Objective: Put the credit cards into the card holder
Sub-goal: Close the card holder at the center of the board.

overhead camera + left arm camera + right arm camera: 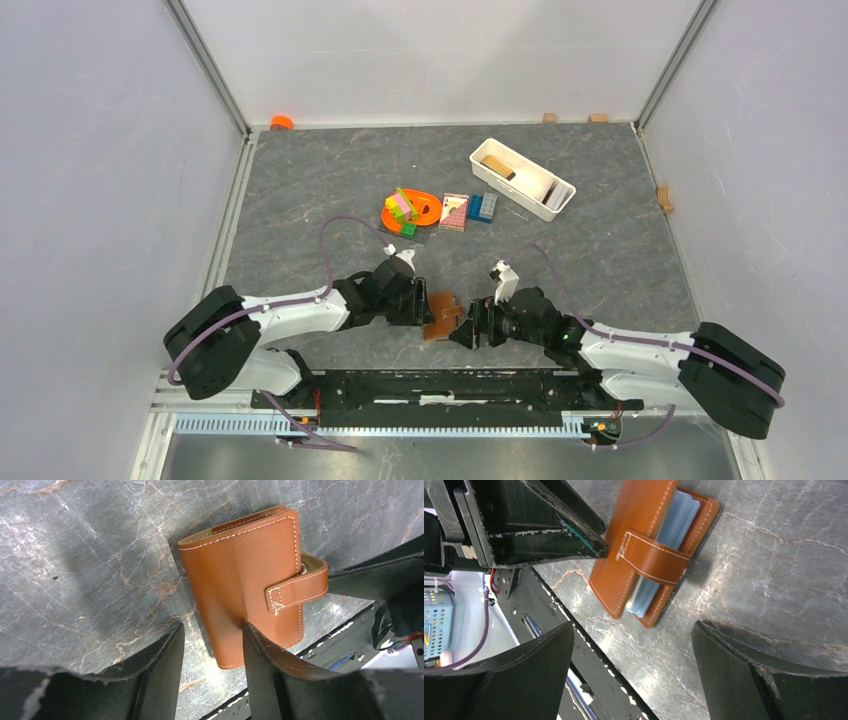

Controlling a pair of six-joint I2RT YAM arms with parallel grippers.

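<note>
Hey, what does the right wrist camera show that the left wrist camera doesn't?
Only the right wrist view shows clear bluish plastic sleeves inside the card holder, seen at its open edge, with the right gripper open nearby. Only the left wrist view shows the metal snap under the strap's tip. Both show the brown holder lying on the grey table, its strap across it, and the left gripper at its edge.

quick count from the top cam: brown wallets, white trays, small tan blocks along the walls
brown wallet: 1
white tray: 1
small tan blocks: 3
total: 5
</note>
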